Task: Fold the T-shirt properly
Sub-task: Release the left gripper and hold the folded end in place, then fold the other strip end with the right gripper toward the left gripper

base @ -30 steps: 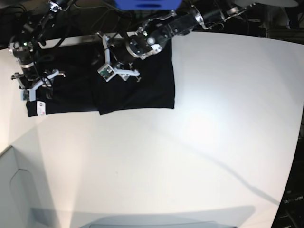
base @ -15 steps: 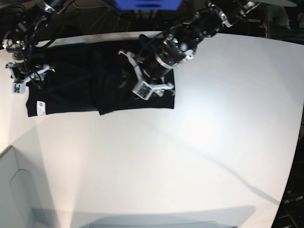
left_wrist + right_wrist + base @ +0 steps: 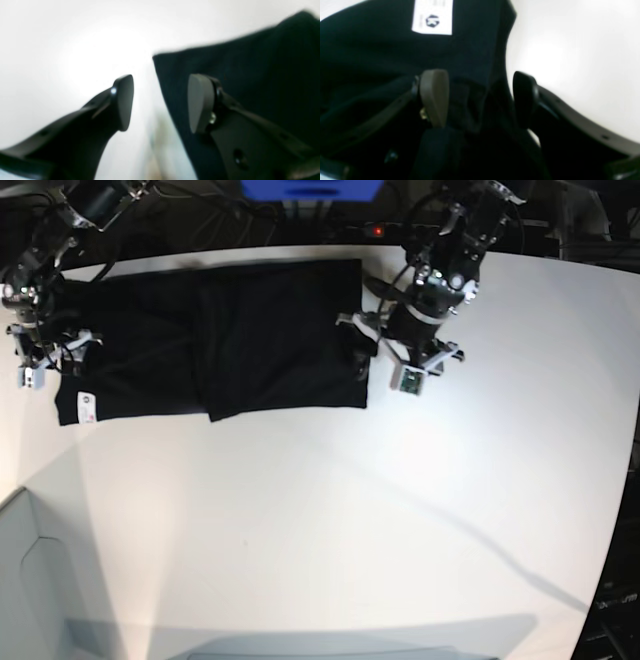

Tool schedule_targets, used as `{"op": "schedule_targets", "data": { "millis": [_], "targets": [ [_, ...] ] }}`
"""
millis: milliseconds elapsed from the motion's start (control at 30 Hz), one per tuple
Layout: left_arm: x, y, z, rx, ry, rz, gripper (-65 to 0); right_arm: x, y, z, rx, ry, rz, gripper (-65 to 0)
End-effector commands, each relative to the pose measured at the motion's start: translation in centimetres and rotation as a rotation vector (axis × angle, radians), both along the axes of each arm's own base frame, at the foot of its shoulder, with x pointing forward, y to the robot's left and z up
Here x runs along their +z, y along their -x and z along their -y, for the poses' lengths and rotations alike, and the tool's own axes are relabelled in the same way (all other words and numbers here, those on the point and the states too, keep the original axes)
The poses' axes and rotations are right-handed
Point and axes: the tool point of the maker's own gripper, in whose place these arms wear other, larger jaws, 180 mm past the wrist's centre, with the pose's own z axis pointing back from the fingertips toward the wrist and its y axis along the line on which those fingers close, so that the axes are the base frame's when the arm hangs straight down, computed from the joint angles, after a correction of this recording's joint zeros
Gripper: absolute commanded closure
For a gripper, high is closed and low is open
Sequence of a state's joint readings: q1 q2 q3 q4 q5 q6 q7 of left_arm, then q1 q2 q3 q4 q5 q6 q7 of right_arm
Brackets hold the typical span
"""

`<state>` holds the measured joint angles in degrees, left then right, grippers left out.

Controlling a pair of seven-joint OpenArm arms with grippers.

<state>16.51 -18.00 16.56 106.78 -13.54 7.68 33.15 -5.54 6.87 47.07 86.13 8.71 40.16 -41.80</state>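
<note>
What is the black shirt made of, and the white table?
The T-shirt looks like soft matte cloth: it lies limp, folded in layers, with a sewn white tag. The table looks hard and smooth, maybe plastic-coated: it shines under the light.

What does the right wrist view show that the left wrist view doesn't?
Only the right wrist view shows the white tag and bunched folds at the shirt's edge, with the open right hand straddling them. Only the left wrist view shows a flat shirt corner, with the open left hand straddling its edge. Both show the black T-shirt on the white table.
</note>
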Motion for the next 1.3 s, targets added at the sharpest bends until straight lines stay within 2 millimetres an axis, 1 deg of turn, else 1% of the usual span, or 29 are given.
{"op": "schedule_targets", "data": {
  "millis": [0, 133, 267, 300, 333, 367, 467, 533, 600, 667, 767, 800, 867, 933, 967, 1067, 1167, 1267],
  "targets": [
    [0.8, -0.5, 0.2, -0.001, 0.011, 0.037, -33.4, 1.3, -0.7, 1.4, 0.0, 0.034, 0.037, -41.2],
    [-0.6, -0.2, 0.1, 0.015, 0.01, 0.0, -33.4, -0.1, -0.2, 1.3, -0.005, 0.002, 0.006, -41.2],
    [-2.8, 0.1, 0.1, 0.038, 0.008, -0.055, -33.4, -1.0, 0.1, 1.1, -0.013, -0.021, 0.017, -41.2],
    [-3.1, 0.2, 0.2, 0.042, 0.01, -0.066, -33.4, -1.6, 0.5, 1.0, -0.017, -0.033, 0.006, -41.1],
    [-3.4, 0.3, 0.4, 0.045, 0.014, -0.075, -33.4, -2.3, 1.2, 0.9, -0.019, -0.044, -0.013, -41.0],
    [-3.5, 0.3, 0.5, 0.047, 0.018, -0.078, -33.4, -2.7, 1.5, 0.8, -0.02, -0.052, -0.024, -41.0],
    [-3.7, -0.1, 0.6, 0.052, 0.019, -0.078, -33.4, -3.3, 2.2, 0.6, -0.021, -0.059, -0.043, -40.0],
    [-4.1, -0.3, 0.4, 0.055, 0.011, -0.085, -33.4, -3.8, 2.7, 0.0, -0.003, -0.062, -0.065, -35.9],
    [-4.4, -0.2, 0.3, 0.057, 0.008, -0.094, -33.4, -4.2, 2.9, -1.0, 0.034, -0.066, -0.084, -28.8],
    [-4.6, -0.1, 0.2, 0.058, 0.005, -0.1, -33.4, -4.7, 3.1, -1.8, 0.065, -0.07, -0.102, -19.7],
    [-4.6, -0.2, 0.2, 0.058, 0.005, -0.098, -33.4, -5.0, 3.2, -2.4, 0.085, -0.074, -0.114, -3.5],
    [-4.6, -0.2, 0.2, 0.058, 0.005, -0.098, -33.4, -5.0, 3.2, -2.5, 0.087, -0.074, -0.114, 0.0],
    [-4.5, -0.2, 0.3, 0.058, 0.007, -0.094, -33.4, -4.8, 3.0, -2.4, 0.086, -0.073, -0.109, 0.0],
    [-4.3, -0.3, 0.3, 0.057, 0.009, -0.09, -33.4, -4.0, 2.5, -2.1, 0.086, -0.054, -0.087, 0.0],
    [-4.3, -0.3, 0.3, 0.058, 0.01, -0.088, -33.4, -3.1, 2.0, -1.9, 0.092, -0.034, -0.064, 0.0],
    [-4.2, -0.3, 0.3, 0.058, 0.01, -0.087, -33.4, 0.7, 0.1, -1.9, 0.124, 0.047, 0.025, 0.0],
    [-4.2, -0.3, 0.3, 0.058, 0.01, -0.087, -33.4, 4.0, -1.3, -2.8, 0.146, 0.103, 0.108, 0.0],
    [-4.2, -0.3, 0.3, 0.059, 0.01, -0.087, -33.4, 6.3, -1.6, -4.1, 0.165, 0.139, 0.165, 0.0]
  ]
}}
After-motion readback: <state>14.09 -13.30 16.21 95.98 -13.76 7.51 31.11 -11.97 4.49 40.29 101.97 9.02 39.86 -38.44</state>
